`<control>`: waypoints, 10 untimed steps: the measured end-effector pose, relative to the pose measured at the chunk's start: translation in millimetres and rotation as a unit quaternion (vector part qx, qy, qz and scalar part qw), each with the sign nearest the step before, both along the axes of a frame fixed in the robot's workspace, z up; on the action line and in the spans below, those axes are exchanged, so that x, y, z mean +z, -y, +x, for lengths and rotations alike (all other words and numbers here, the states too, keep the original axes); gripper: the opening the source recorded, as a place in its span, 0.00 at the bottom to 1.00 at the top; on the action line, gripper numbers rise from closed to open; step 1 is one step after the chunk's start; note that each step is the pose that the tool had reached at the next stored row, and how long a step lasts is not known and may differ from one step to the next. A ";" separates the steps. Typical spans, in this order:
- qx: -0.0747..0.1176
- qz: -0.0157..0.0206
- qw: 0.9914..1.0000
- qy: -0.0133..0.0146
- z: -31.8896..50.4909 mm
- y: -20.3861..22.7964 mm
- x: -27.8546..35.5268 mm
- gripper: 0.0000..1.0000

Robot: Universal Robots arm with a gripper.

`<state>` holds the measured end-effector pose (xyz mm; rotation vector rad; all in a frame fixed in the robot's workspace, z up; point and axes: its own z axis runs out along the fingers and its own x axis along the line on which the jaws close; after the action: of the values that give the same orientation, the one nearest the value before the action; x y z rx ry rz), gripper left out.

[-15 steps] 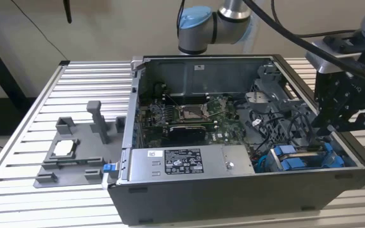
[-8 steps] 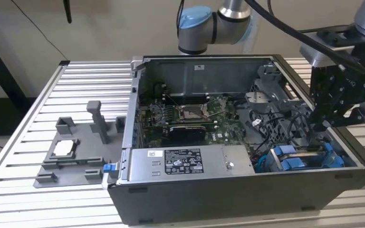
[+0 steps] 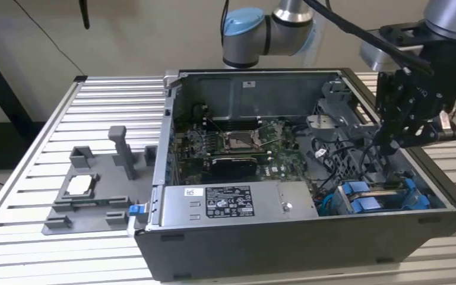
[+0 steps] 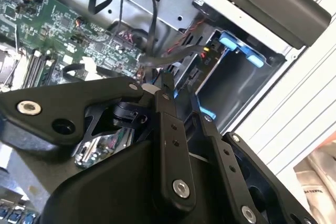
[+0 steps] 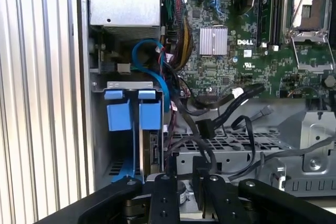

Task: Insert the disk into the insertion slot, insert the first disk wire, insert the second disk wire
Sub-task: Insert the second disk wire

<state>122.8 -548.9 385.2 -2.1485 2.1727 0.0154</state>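
Note:
My gripper (image 3: 388, 145) hangs inside the open computer case on the exterior view's right, just above the drive bay. Its fingers stand close together in both wrist views (image 4: 176, 90) (image 5: 184, 169), part open. The disk (image 5: 153, 153) sits edge-on in the insertion slot (image 5: 100, 145), under two blue carrier tabs (image 5: 134, 114). The same blue tabs (image 3: 379, 199) lie in the case's front corner below the gripper. The slot's dark metal wall with its blue edges (image 4: 241, 82) lies right beside the fingers.
Loose black cables (image 3: 339, 160) lie between the motherboard (image 3: 244, 148) and the bay. A boxed power supply (image 3: 220, 202) fills the case's front. On the slatted table (image 3: 22, 196), at the exterior view's left, stands a grey fixture with posts (image 3: 117, 154) holding a small silver chip (image 3: 81, 185).

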 end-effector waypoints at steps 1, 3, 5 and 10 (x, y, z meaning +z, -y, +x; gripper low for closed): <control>0.000 0.000 1.000 0.000 -1.4 -0.2 2.0 0.27; 0.000 0.000 1.000 0.000 -3.9 -0.3 6.0 0.27; 0.000 0.000 1.000 0.000 -6.6 -0.5 9.3 0.27; 0.000 0.000 1.000 0.000 -17.2 -1.8 10.9 0.27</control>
<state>105.6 -547.1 396.1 -2.1484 2.1725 0.0156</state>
